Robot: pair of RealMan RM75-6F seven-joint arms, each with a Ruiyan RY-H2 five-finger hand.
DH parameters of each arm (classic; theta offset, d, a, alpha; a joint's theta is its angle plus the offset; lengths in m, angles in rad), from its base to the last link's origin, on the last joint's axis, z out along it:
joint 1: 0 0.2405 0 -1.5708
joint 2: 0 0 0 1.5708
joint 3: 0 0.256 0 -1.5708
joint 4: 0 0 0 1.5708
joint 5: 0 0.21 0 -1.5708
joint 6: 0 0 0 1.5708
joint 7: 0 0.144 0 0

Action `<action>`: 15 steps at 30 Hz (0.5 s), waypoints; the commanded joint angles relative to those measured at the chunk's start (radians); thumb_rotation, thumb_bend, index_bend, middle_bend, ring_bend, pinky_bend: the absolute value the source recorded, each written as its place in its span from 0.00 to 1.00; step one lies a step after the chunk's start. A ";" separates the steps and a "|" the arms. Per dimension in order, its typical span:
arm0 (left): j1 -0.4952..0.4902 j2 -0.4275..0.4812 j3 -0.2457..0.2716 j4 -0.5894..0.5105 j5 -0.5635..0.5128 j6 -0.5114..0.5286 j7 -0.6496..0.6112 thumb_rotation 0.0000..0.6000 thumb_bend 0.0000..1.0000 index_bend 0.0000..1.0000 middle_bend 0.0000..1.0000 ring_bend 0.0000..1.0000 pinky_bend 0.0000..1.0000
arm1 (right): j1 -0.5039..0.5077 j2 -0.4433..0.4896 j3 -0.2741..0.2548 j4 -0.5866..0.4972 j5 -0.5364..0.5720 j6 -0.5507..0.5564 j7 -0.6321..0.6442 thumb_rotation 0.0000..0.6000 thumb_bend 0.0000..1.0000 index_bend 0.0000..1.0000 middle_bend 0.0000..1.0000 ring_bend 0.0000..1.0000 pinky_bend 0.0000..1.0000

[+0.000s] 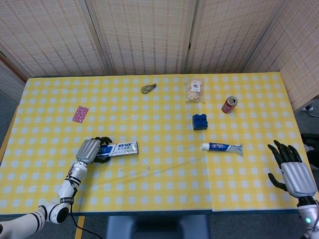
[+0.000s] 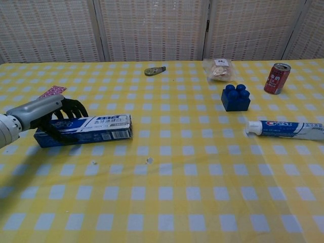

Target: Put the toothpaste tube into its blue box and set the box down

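Left hand wraps the near end of the blue box, fingers curled over it, box flat on the counter, likely to lift it. Right hand hovers empty, fingers spread, well right of the toothpaste tube lying flat.

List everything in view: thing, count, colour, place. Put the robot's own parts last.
toothpaste box: one, blue, lying flat on the table's left side
toothpaste tube: one, white and blue, lying at the right, cap pointing left
toy brick: one, blue, behind the tube
can: one, red, upright, far right
snack bag: one, clear, at the back, left of the can
small tool: one, grey-green, back centre
packet: one, pink, far left
tablecloth: one, yellow and white check
left hand: silver and black, fingers wrapped over the box's left end
right hand: silver and black, fingers spread, holding nothing, near the table's right edge
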 commanded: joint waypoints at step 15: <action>-0.020 -0.005 -0.011 0.006 -0.063 -0.021 0.027 1.00 0.34 0.54 0.60 0.51 0.57 | -0.027 0.002 0.005 -0.009 -0.019 0.064 -0.012 1.00 0.38 0.00 0.00 0.00 0.00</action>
